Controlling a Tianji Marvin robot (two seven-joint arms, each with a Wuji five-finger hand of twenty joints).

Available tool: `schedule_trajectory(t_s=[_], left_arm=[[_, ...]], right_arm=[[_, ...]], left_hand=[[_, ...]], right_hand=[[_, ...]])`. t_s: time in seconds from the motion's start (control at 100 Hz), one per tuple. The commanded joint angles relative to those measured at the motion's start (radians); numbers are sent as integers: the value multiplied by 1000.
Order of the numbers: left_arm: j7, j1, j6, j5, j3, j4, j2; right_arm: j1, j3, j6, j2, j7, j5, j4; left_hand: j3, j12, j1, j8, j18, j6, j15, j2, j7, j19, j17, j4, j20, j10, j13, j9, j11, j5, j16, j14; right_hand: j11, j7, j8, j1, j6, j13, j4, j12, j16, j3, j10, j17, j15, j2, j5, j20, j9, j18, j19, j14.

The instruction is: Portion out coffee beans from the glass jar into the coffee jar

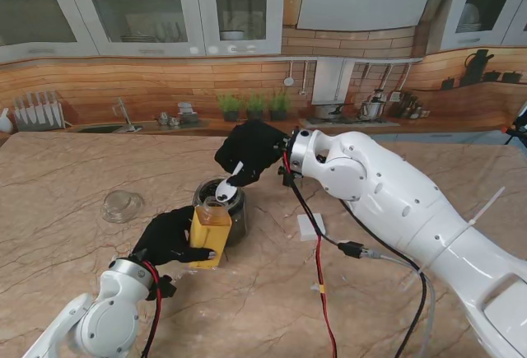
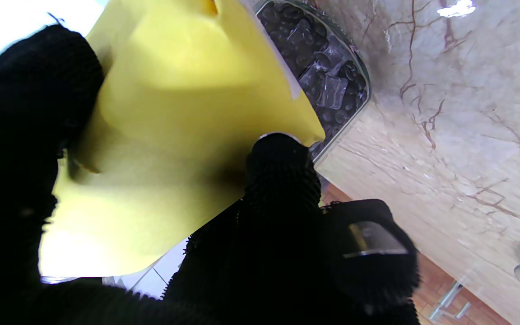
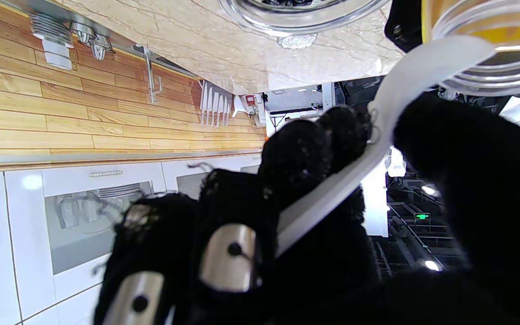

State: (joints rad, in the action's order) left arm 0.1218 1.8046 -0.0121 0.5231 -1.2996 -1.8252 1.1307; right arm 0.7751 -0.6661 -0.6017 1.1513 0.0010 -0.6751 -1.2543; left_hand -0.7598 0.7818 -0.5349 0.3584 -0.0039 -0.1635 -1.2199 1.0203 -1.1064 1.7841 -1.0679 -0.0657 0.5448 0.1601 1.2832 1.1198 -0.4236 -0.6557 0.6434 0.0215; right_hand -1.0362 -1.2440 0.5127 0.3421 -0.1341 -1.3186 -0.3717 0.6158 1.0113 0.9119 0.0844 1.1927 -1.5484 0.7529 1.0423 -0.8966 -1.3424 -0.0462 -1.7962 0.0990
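My right hand (image 1: 251, 151) clamps the white spoon (image 1: 230, 181), bowl over the yellow coffee jar (image 1: 209, 232) gripped by my left hand (image 1: 167, 237).

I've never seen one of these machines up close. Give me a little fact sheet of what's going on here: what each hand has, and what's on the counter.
Left hand: shut on the yellow-labelled coffee jar, holding it up above the marble counter
Right hand: shut on a white spoon, bowl over the jar mouths
Glass jar: holds dark coffee beans, touching the coffee jar, farther from me
Glass lid: lying on the counter, left of both jars
White card: flat, right of the jars
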Motion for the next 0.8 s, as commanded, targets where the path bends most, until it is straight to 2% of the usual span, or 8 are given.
schedule_trajectory(t_s=[0.0,0.25,0.4,0.64,0.79], left_arm=[[0,-1,-2,3,2,2,5],[-2,-10,-5,4,7,6,5],[-3,-12,0,3,7,6,4],[-5,-11,3,1,6,5,4],[-5,-8,5,-1,5,4,4]], right_arm=[[1,2,-11,1,-5,-5,-4],[-15,10,-67,0,-24,-38,-3],[-45,34,-120,6,-67,-91,18],[-110,87,-195,20,-246,-263,66],[-148,134,-211,27,-348,-339,92]], left_hand=[[-443,52,-178,69,-41,247,-1,-151,-220,127,-15,-216,15,-105,-8,124,-143,-107,2,-37],[-444,53,-177,70,-41,247,0,-152,-221,127,-15,-218,15,-106,-8,124,-143,-107,2,-36],[-444,53,-176,70,-41,247,0,-152,-220,127,-15,-220,15,-105,-8,125,-143,-108,2,-36],[-445,53,-176,70,-41,248,-2,-151,-221,127,-15,-222,15,-106,-8,126,-144,-109,3,-34],[-445,53,-176,70,-41,247,-2,-151,-221,127,-15,-223,15,-104,-8,127,-144,-109,3,-36]], right_hand=[[-38,-41,37,78,22,1,16,10,40,79,-66,40,-124,-2,43,-29,-81,-225,-298,10],[-37,-40,38,76,22,1,19,10,40,80,-66,40,-124,-5,43,-29,-81,-225,-298,10],[-37,-42,40,74,20,1,21,11,40,81,-65,40,-124,-6,42,-29,-80,-225,-298,10],[-36,-43,40,75,18,1,25,11,39,85,-63,40,-120,-4,35,-29,-78,-225,-298,12],[-36,-46,39,74,16,1,28,11,37,90,-61,39,-115,-4,29,-27,-76,-226,-295,17]])
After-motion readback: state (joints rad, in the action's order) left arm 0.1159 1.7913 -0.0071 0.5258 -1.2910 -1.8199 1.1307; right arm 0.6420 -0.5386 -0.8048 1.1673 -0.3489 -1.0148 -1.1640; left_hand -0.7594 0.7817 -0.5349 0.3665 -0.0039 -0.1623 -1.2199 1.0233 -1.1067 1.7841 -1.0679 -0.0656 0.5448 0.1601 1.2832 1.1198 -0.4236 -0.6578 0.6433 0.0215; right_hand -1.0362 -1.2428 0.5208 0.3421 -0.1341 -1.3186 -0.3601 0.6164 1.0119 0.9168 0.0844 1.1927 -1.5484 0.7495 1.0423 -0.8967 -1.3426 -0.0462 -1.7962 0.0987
